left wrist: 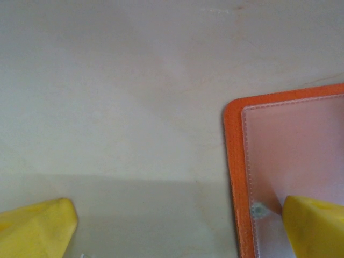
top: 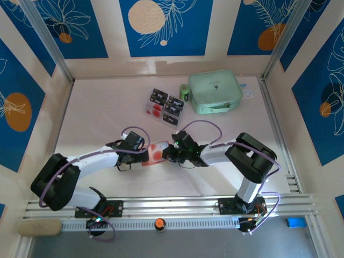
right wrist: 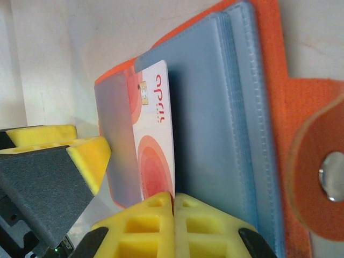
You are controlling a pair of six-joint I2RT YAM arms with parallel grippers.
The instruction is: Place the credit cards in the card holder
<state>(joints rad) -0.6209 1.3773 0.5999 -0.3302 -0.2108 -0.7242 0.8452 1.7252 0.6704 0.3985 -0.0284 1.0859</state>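
The orange-red card holder lies open on the table between my two grippers. My right gripper is shut on the edge of one credit card, its white face with the red blob standing against the holder's clear pocket beside the grey-blue inner pockets. My left gripper is open and straddles the holder's orange edge; one of its fingertips rests on the clear pocket, the other sits over bare table. Several more credit cards lie in a group at the back.
A mint-green zip pouch sits at the back right, with a small green roll beside it. The holder's snap tab sticks out to the right. Patterned walls close in the table on three sides.
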